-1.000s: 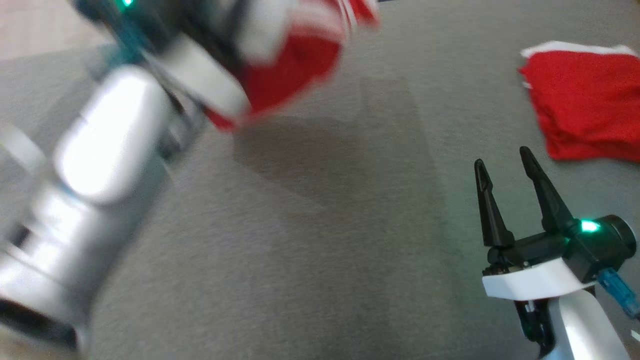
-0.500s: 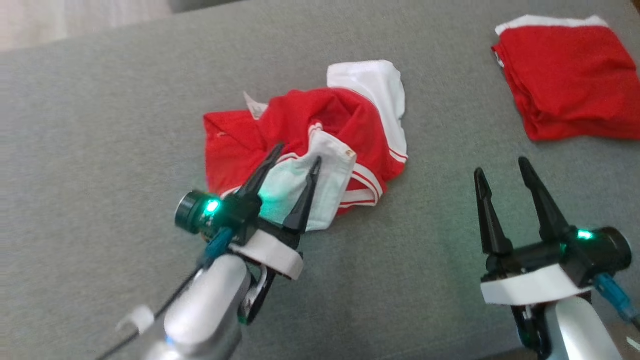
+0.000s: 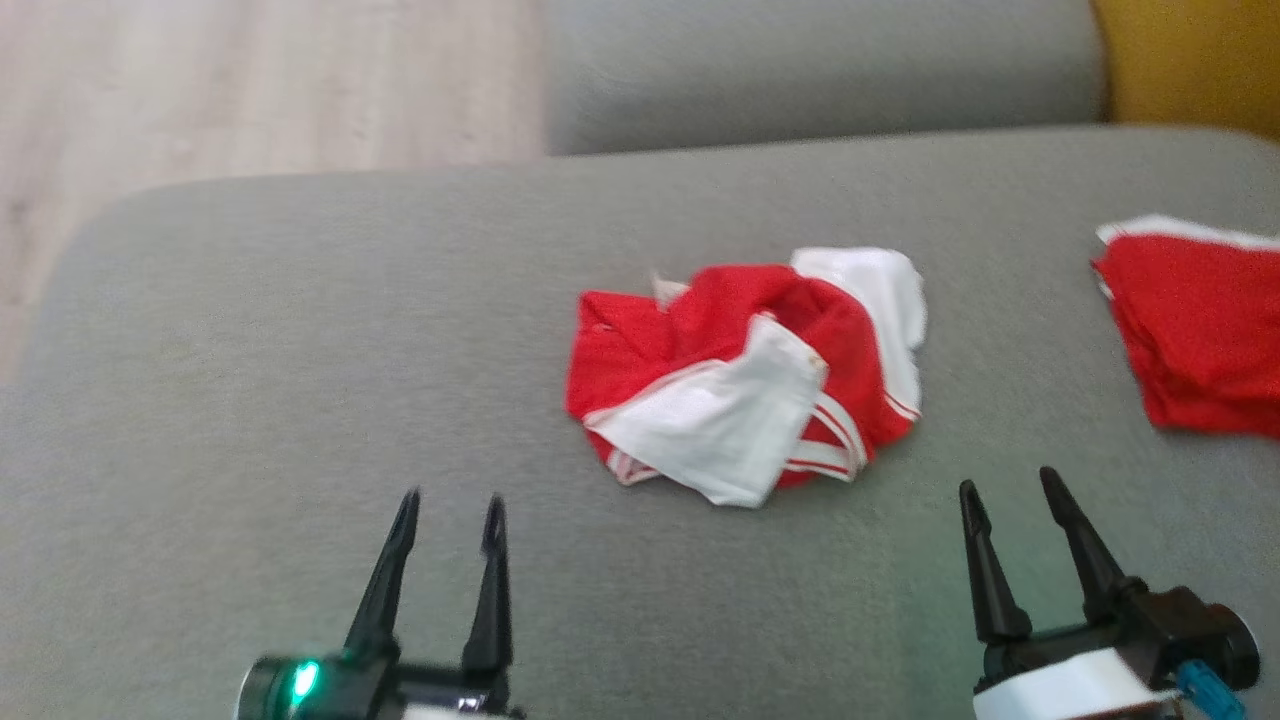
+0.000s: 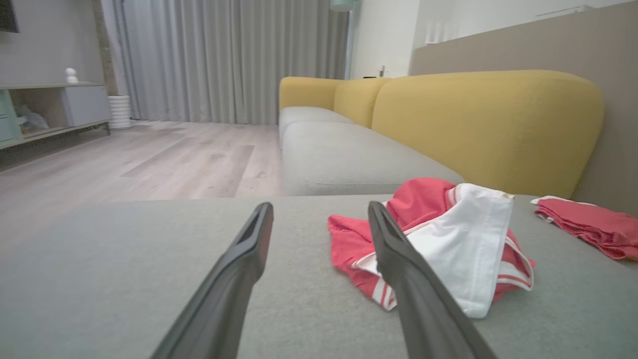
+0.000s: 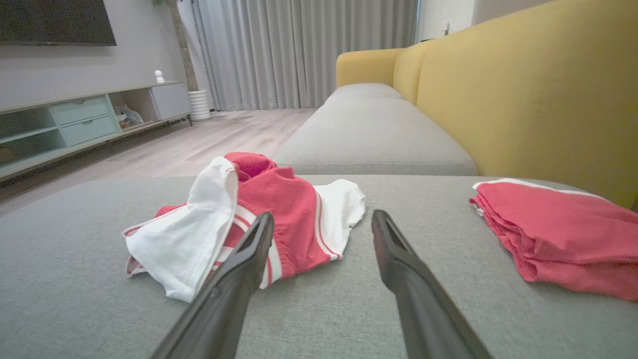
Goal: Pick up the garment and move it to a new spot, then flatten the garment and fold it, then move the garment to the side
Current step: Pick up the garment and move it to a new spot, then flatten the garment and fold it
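Head view, garment: the garment (image 3: 745,390) lies crumpled in a red-and-white heap near the middle of the grey sofa seat (image 3: 300,350). A white panel is on top, and striped trim runs along the near edge.
Head view, tag: a small pale tab sticks out at the heap's far side, too blurred to read.
Head view, left pincer: the left pincer (image 3: 452,498) is at the lower left with its fingers parted and nothing between them, short of the heap and to its left.
Head view, right pincer: the right pincer (image 3: 1008,480) is at the lower right, also parted and empty, short of the heap and to its right.
Head view, surroundings: a folded red pile (image 3: 1200,340) with a white edge lies at the seat's right, apart from the garment. Wooden floor (image 3: 250,80) shows at the upper left and a yellow backrest (image 3: 1190,60) at the upper right.
Left wrist view, fingers: both dark fingers (image 4: 229,279) stand wide apart above the seat, holding nothing.
Left wrist view, garment: the heap lies beyond the right-hand finger, which covers part of its near edge.
Left wrist view, room: grey curtains (image 4: 224,60), a low sideboard (image 4: 50,109) and a white ribbed pot (image 4: 119,112).
Right wrist view, fingers: spread and empty over the seat.
Right wrist view, garment: the heap lies beyond the left-hand finger, with the folded pile off to the right.
Right wrist view, room: a dark screen (image 5: 55,22) hangs on the wall above the sideboard.
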`<state>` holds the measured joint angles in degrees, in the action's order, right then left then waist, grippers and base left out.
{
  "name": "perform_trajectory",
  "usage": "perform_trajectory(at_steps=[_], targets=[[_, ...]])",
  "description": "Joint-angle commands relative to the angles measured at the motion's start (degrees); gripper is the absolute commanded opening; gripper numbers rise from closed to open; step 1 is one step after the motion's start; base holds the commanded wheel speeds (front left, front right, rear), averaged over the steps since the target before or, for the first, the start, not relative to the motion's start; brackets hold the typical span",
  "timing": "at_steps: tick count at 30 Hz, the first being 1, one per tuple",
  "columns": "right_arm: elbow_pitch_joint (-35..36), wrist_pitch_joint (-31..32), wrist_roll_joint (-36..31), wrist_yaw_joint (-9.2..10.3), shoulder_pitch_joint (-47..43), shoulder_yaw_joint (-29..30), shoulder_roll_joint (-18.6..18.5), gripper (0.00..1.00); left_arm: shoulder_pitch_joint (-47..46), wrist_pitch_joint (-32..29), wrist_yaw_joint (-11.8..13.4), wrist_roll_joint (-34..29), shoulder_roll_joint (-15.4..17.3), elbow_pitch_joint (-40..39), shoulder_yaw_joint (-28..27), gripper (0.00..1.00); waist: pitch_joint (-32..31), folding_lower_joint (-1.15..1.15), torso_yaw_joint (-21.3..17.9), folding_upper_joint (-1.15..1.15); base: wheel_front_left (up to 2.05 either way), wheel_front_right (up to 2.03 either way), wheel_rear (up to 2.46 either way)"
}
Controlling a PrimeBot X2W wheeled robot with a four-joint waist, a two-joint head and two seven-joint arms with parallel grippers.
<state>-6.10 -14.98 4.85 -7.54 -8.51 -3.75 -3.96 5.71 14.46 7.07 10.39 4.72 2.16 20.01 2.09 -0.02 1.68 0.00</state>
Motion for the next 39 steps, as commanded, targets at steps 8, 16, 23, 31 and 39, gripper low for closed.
perform_trajectory(at_steps=[8,16,23,31,39], targets=[[3.1,0.0,-1.7,0.05,-1.0,-0.4,0.7,1.0,4.1,0.5,-0.6,-2.9,-1.4,-5.1,-6.0,1.0,-4.9,0.02,6.1,0.0,0.0,0.0,0.0],[2.8,0.0,-1.6,0.05,-1.7,-0.4,1.0,1.0,4.6,0.5,-1.4,-5.4,-1.7,-4.6,-6.8,1.0,-4.6,0.02,6.2,0.0,0.0,0.0,0.0],[2.4,0.0,-0.7,0.05,-1.6,-0.7,1.1,1.0,4.3,0.5,-1.6,-6.2,-1.8,-3.8,-6.9,1.0,-4.5,0.02,5.5,0.0,0.0,0.0,0.0],[2.5,0.0,-0.3,0.05,-1.8,-1.2,1.1,1.0,4.3,0.5,-1.5,-6.2,-1.8,-3.6,-6.8,1.0,-4.3,0.02,4.7,0.0,0.0,0.0,0.0],[2.6,0.0,0.1,0.05,-1.2,-1.7,1.1,1.0,4.5,0.5,-1.9,-6.3,-1.8,-3.2,-6.1,1.0,-3.8,0.02,2.9,0.0,0.0,0.0,0.0]])
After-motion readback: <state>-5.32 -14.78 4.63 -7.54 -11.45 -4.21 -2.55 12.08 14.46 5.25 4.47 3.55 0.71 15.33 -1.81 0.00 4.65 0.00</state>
